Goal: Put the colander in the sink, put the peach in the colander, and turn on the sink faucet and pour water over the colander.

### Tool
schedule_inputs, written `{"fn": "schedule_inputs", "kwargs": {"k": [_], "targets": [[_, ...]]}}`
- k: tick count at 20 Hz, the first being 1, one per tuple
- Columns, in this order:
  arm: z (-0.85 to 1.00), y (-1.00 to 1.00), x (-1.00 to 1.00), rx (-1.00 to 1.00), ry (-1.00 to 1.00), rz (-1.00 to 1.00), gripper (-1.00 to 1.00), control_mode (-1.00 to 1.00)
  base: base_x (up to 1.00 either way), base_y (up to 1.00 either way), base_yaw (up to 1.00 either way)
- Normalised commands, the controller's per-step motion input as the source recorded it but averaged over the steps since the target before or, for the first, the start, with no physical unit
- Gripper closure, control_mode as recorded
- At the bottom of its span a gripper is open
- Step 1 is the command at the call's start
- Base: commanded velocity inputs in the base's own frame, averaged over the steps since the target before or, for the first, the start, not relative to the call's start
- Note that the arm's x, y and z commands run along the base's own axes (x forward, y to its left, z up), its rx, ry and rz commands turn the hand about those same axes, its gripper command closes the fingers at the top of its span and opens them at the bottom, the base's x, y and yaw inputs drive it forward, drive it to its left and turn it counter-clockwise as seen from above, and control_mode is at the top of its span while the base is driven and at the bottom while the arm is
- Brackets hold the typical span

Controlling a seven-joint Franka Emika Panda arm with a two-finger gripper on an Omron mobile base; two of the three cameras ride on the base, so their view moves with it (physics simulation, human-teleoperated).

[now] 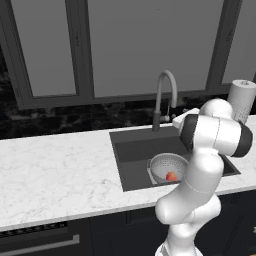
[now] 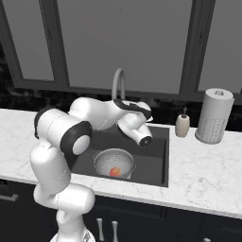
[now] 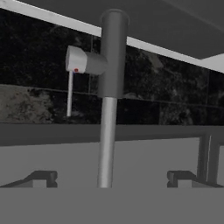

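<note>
The colander is a round bowl of silver-grey metal with many small holes in its wall, and it sits inside the sink, near the front wall of the basin. The peach is a small round orange-red fruit and it lies on the bottom of the colander. In the right base view the colander and the peach show the same way, and one small side handle sticks out at the right of the rim.

The sink is a rectangular dark grey basin with flat walls, sunk into the white marble worktop, which has faint grey veins.

The sink faucet is a tall grey metal tube that bends over in a smooth arch, on a darker base at the back edge of the sink. In the hand view the faucet stands upside down, with its thick dark base above, the thinner shiny tube below, and a short pale cylinder with a thin lever at its left side.

The tool is released: its two dark finger tips stand well apart, with the faucet tube between them, and I cannot tell if they touch it.

A beige soap dispenser bottle and a white paper towel roll with a dotted texture stand on the worktop at the right of the sink.
</note>
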Motion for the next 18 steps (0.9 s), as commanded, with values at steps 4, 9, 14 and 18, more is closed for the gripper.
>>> {"fn": "schedule_inputs", "kwargs": {"k": [4,9,14,18], "targets": [[-0.14,0.0,0.21,0.03,0.0,0.0,-1.0,-1.0,0.0,0.0,0.0],[-0.13,0.0,0.19,0.0,0.0,0.0,-1.0,-1.0,0.0,0.0,0.0],[-0.16,0.0,0.21,0.0,0.0,0.0,-1.0,-1.0,0.0,0.0,0.0],[-0.22,0.0,0.23,0.0,0.0,0.0,-1.0,-1.0,0.0,0.0,0.0]]}}
